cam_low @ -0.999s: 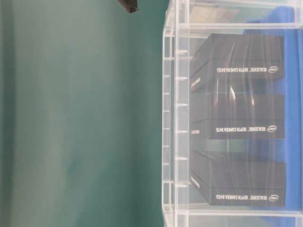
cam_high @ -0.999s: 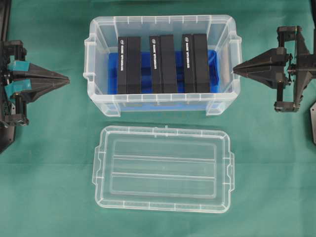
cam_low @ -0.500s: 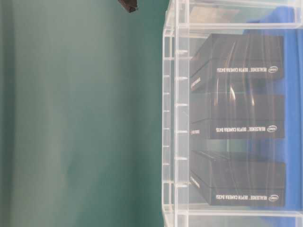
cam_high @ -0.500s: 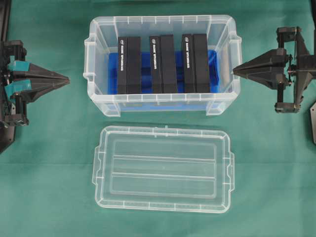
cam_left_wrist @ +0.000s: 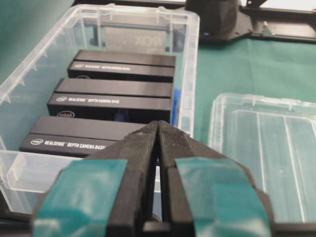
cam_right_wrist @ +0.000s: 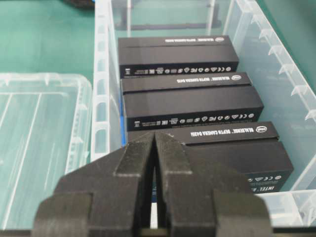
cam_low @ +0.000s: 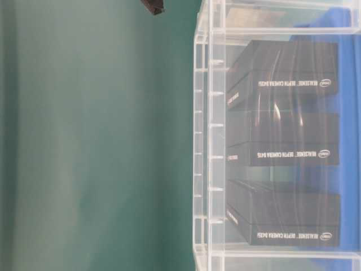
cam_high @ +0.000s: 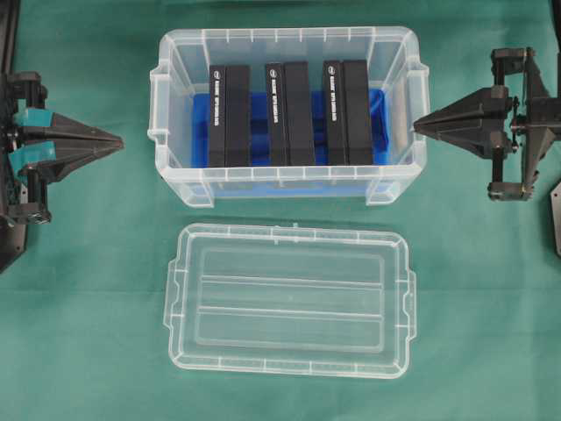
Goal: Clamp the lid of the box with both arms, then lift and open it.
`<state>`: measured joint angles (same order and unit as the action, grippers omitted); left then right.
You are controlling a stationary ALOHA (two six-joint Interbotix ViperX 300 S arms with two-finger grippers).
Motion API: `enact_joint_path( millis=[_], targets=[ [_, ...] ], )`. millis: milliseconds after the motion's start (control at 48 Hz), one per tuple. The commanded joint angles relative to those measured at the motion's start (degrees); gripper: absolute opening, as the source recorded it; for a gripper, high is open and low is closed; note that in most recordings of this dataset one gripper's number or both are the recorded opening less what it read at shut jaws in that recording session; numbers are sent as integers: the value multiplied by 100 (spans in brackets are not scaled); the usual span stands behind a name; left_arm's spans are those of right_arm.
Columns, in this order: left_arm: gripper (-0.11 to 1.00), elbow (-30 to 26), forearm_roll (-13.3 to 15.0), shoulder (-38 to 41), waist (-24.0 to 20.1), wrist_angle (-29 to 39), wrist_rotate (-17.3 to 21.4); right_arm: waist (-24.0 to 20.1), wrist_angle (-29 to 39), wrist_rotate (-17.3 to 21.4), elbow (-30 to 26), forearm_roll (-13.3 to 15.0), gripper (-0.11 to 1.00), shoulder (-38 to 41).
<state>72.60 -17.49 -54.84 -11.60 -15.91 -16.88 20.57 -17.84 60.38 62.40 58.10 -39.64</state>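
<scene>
Lid off and lying flat on the green surface, just in front of the open box, its long sides running parallel to the tub's front wall with a strip of cloth between them. Clear, thin plastic with rounded corners, a raised rim, two long ridges and a small notch at each short end, the panel looks light and somewhat springy, likely to bow if gripped at one end only, and slick enough that a shallow pinch could slide off. The raised rim at the two short ends, by the notches, reads as the soundest place for a two-sided hold, one hand at each end so the sheet stays level.

Inside the box, three black blocks stand side by side on a blue base; the wrist views show white lettering on them.

Left hand hovers off the tub's left end, apart from it, teal tape on its body, its jaws pressed together on nothing, as the left wrist view confirms. Right hand points at the tub's right end with its tip at or just beside the wall; contact cannot be settled from above. Its jaws are likewise pressed together and empty. Neither hand is near the lid. With the panel already clear of the tub, the opening appears done.
</scene>
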Motion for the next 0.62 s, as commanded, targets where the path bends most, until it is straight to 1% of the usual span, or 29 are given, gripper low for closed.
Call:
enact_joint_path(
  millis=[0,500,604],
  targets=[
    [1,-53,9,35,-18,-18,-9,18,-44,-9,-62,9,0,-9],
    [1,-70,9,26,-9,-18,-9,18,-158,-9,-62,9,0,-9],
    [1,-70,9,35,35,-18,-70,18,-202,-9,-62,9,0,-9]
  ],
)
